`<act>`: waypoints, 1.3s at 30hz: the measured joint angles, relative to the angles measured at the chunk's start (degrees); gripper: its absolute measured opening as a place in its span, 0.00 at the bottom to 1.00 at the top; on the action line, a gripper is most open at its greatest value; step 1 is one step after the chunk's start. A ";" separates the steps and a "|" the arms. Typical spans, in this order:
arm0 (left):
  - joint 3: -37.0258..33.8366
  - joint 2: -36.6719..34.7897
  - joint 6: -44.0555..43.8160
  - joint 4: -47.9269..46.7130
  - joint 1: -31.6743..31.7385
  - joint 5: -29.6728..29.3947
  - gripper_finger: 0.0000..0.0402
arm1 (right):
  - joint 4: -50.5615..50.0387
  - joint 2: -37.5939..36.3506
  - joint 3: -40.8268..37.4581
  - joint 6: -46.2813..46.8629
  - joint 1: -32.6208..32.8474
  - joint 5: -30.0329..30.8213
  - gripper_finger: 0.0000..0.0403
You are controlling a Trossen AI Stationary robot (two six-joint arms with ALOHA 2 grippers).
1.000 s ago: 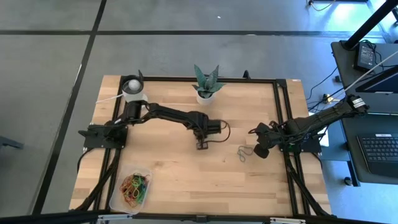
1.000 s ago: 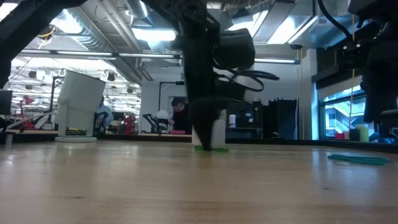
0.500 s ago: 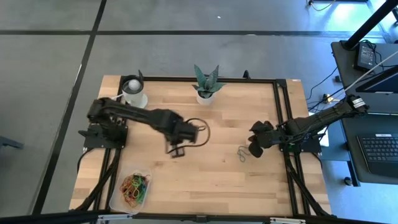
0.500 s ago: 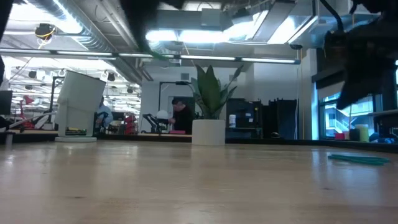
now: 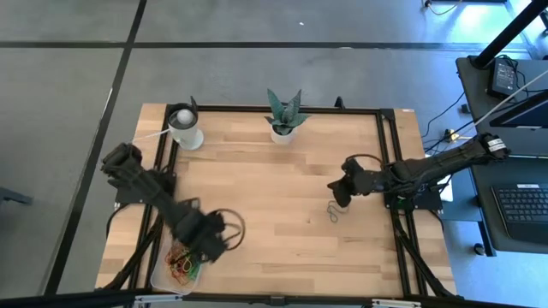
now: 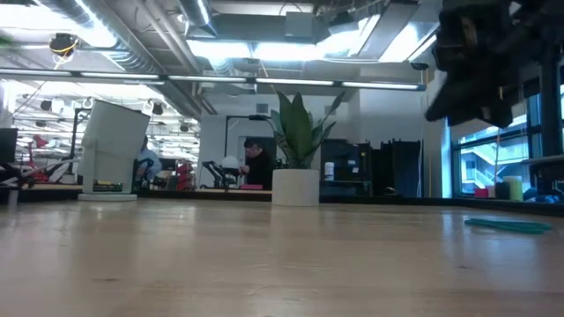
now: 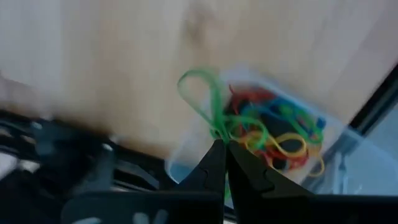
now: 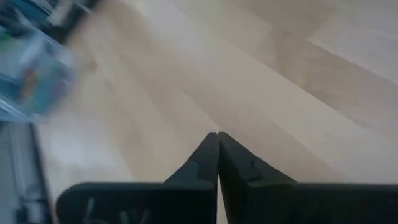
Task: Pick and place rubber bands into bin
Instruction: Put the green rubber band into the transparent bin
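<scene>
The left gripper [image 7: 221,144], pinched shut on a green band [image 7: 208,102], hangs over the bin [image 5: 163,275] at the table's near left; the bin holds a heap of bands [image 7: 277,134]. The right gripper [image 8: 217,138], closed and empty, hovers beside a loose band [image 5: 334,210] on the table [image 5: 282,231].

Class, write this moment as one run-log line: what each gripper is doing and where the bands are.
left gripper: shut on green rubber band, above bin | right gripper: shut, empty, over bare table near loose band | bin: many bands inside
</scene>
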 joint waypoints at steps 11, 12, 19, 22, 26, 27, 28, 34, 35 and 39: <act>-15.65 -3.17 -16.56 19.58 -16.73 1.68 0.01 | 7.04 11.29 6.89 5.32 2.68 -3.02 0.01; -17.34 -3.17 -17.09 21.04 -17.44 1.76 0.01 | 6.98 13.35 8.33 5.46 3.16 -3.04 0.01; -29.05 -3.17 -18.62 32.98 -18.29 1.95 0.01 | 6.48 27.23 18.98 5.41 4.86 -3.11 0.01; -34.04 -3.17 -18.36 40.08 -17.15 1.86 0.01 | 6.07 31.73 23.07 5.23 5.02 -3.21 0.01; -39.36 -3.61 -22.14 45.62 -15.22 2.83 0.01 | 5.56 36.05 27.00 5.14 5.19 -3.30 0.01; -40.09 -3.86 -23.20 46.09 -14.85 3.12 0.01 | 5.55 36.73 27.59 5.13 5.20 -3.73 0.01; -40.56 -3.93 -23.94 46.00 -14.47 3.43 0.01 | 5.38 37.30 28.14 5.12 5.20 -4.01 0.01; -40.93 -4.31 -24.70 44.53 -13.99 4.44 0.01 | 5.23 38.86 29.22 5.11 5.24 -5.61 0.01; -40.96 -4.35 -24.79 44.39 -13.99 4.42 0.01 | 4.91 38.86 29.24 5.13 5.24 -5.59 0.01; -41.06 -4.97 -27.51 43.26 -13.72 3.37 0.01 | 4.52 38.86 29.27 4.72 5.23 -5.59 0.01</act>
